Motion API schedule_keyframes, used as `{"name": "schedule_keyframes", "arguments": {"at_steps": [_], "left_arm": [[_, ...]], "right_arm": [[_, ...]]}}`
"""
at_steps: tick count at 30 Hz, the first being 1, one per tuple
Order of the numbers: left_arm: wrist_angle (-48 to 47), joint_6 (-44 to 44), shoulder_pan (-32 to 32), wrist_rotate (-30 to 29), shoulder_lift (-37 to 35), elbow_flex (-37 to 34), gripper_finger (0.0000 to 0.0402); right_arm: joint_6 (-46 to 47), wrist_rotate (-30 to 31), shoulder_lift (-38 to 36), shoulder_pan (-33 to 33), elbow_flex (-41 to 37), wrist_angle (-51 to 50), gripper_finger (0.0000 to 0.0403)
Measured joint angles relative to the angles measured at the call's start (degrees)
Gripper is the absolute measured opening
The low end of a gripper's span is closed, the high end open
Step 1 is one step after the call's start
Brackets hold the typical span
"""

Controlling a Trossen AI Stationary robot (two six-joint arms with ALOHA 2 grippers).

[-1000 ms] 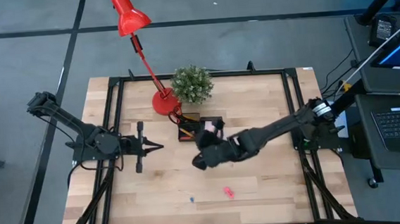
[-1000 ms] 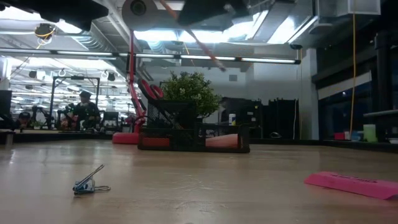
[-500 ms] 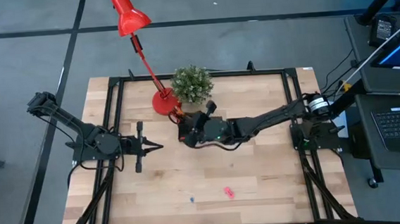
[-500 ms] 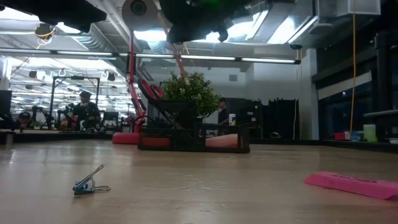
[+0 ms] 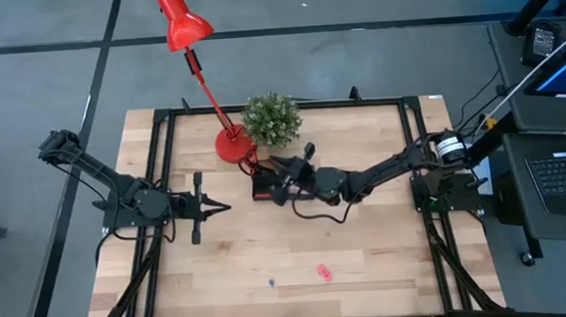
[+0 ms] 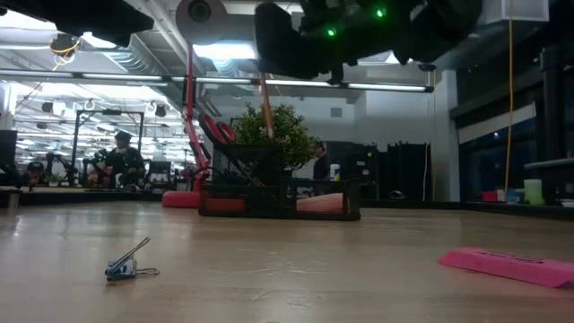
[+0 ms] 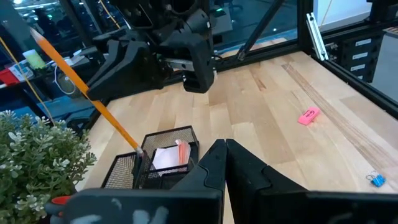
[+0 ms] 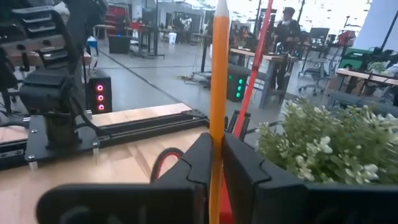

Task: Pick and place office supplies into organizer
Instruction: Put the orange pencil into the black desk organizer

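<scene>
My right gripper [image 5: 276,169] hangs over the black mesh organizer [image 5: 271,185] near the table's middle and is shut on a thin orange pencil [image 7: 87,87]. The pencil stands steeply. Its lower end [image 7: 138,150] is at the top of the organizer's tall mesh cup [image 6: 244,166]. A pink sticky pad [image 7: 165,158] lies in a low compartment. My left gripper [image 5: 218,206] waits at the table's left, shut and empty. A pink piece [image 5: 323,272] and a small blue clip [image 5: 270,279] lie flat on the near part of the table. My right gripper pinches the pencil's shaft [image 8: 216,155] between its two fingers, about midway along it. The fingers come from the table's right side and lie across the pencil. The pencil is tilted a little, one end well above the fingers, the lower end down at the mesh cup.
A red desk lamp's base [image 5: 230,144] and a green potted plant [image 5: 272,119] stand just behind the organizer. A black frame [image 5: 160,117] runs along the table's edges. Bare wood [image 5: 369,242] lies between the organizer and the near edge.
My right gripper has carried the pencil from the table's middle toward the far edge, over the organizer. The pencil has turned from a strong slant to nearly upright, and its lower end has come down to the mesh cup.
</scene>
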Motion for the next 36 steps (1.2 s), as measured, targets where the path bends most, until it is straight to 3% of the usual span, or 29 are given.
{"name": "schedule_keyframes", "arguments": {"at_steps": [5,17,30,36], "left_arm": [[0.0,0.0,0.0,0.0,0.0,0.0,0.0003],[0.0,0.0,0.0,0.0,0.0,0.0,0.0001],[0.0,0.0,0.0,0.0,0.0,-0.1,0.0003],[0.0,0.0,0.0,0.0,0.0,-0.1,0.0003]], "right_arm": [[-0.3,-3.7,0.0,-0.8,-2.1,4.7,0.0035],[-1.0,-10.3,0.0,-3.6,-2.3,4.8,0.0035],[-1.3,-10.6,0.0,-4.6,-2.3,3.5,0.0035],[-1.3,-10.6,4.7,-5.4,-2.3,7.3,0.0035]]}}
